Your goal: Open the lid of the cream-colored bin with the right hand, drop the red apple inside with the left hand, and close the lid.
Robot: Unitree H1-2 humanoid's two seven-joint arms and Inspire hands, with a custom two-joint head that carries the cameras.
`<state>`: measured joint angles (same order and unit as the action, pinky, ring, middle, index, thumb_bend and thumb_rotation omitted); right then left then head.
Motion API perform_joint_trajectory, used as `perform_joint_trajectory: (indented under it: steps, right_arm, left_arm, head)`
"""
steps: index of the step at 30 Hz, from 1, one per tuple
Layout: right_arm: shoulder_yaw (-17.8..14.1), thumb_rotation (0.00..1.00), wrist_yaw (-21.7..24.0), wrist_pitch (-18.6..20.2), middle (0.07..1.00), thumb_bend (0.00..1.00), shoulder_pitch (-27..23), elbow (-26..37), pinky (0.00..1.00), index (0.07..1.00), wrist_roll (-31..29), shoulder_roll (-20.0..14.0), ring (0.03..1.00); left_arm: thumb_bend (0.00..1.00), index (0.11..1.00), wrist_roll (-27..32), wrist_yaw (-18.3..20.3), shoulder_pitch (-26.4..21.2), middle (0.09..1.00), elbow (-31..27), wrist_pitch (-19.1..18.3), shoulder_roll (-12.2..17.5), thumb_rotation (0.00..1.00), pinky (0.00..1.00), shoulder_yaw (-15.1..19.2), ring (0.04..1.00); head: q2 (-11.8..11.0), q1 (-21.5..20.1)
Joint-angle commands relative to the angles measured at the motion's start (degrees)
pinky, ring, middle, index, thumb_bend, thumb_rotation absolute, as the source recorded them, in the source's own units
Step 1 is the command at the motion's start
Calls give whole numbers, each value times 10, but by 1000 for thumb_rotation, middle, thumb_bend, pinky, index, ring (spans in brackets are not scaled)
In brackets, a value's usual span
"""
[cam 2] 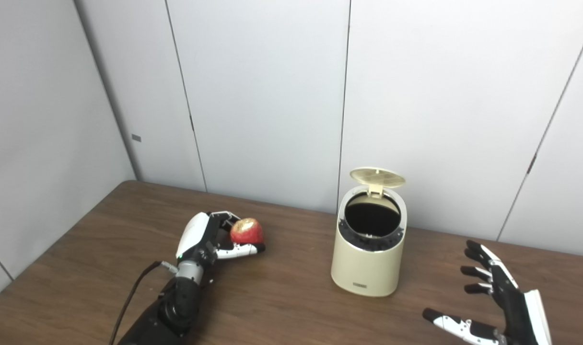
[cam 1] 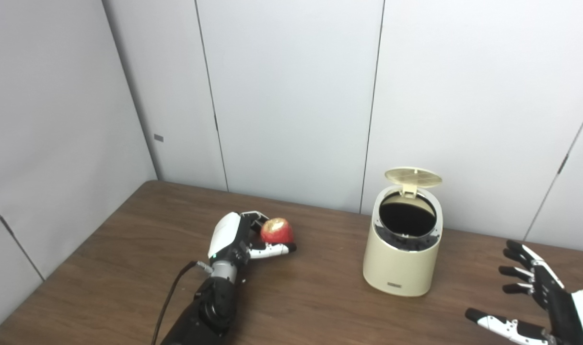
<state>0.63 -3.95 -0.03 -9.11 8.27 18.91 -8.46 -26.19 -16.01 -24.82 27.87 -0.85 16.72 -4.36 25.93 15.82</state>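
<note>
A cream-colored bin (cam 1: pixel 401 258) stands on the brown table, right of centre. Its round lid (cam 1: pixel 413 177) is flipped up at the back, and the dark inside shows. The red apple (cam 1: pixel 277 231) sits in my left hand (cam 1: pixel 239 238), whose fingers and thumb wrap around it, to the left of the bin and just above the tabletop. My right hand (cam 1: pixel 536 297) hovers low at the bottom right, fingers spread apart and holding nothing, a short way right of the bin.
The wooden table (cam 1: pixel 128 268) meets grey wall panels at the back and left. A black cable (cam 1: pixel 169 292) runs along my left forearm.
</note>
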Motion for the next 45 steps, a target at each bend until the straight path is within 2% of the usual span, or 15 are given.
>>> perform_joint_trajectory:
  steps: [1,10,13,17,21,23,24,26,28,31,38,45]
  right_arm:
    - [-1,0,-3,-13,828,755,-13,26,598,836,-1,1,734]
    - [1,0,-4,-11,831,756,-13,20,597,837,5,2,738]
    - [1,0,-6,-17,832,764,-14,14,600,838,4,3,741]
    - [1,0,-7,-19,833,771,-14,9,607,838,4,3,742]
    - [2,0,-11,-28,833,778,-15,0,610,837,7,3,740]
    - [3,0,-13,-33,836,779,-16,-7,624,839,7,3,745]
    - [3,0,-15,-37,835,783,-16,-11,626,839,7,3,747]
    - [4,0,-18,-45,836,787,-18,-19,628,839,8,2,749]
    - [5,1,-20,-52,839,789,-19,-27,636,841,9,1,754]
    - [5,0,-27,-70,839,794,-22,-47,634,842,11,2,758]
    - [8,16,-41,-101,840,793,-31,-86,636,846,15,3,758]
    - [13,48,-52,-96,839,791,-33,-96,627,850,31,9,757]
  left_arm:
    - [525,496,6,5,-8,479,5,18,-2,0,985,-6,623]
    - [525,487,11,-7,-6,484,1,47,-3,0,986,-4,615]
    - [525,489,4,-6,-2,483,-24,41,-3,0,954,-8,615]
    - [525,487,-8,3,2,486,-71,14,-2,0,904,-12,625]
    - [525,490,-14,6,2,484,-108,21,-2,0,917,-11,621]
    - [525,497,-14,12,1,477,-129,23,0,0,803,-11,566]
    - [525,502,-15,15,0,472,-141,19,0,0,794,-11,556]
    - [524,508,-18,22,-2,465,-163,11,-1,0,806,-10,548]
    - [525,499,-21,27,-6,474,-185,8,-3,0,939,-8,566]
    - [526,491,-28,37,-13,480,-218,-2,-5,0,995,-10,573]
    - [526,487,-41,57,-24,484,-274,-7,-16,0,938,-14,567]
    - [526,491,-53,69,-33,479,-306,-20,-44,0,886,-20,540]
  head:
    - [1,0]
    - [-1,-7]
    - [-2,-12]
    - [-4,-16]
    - [-7,-22]
    - [-8,-27]
    - [-9,-30]
    - [-10,-35]
    - [-11,-39]
    - [-14,-46]
    - [-19,-68]
    - [-23,-85]
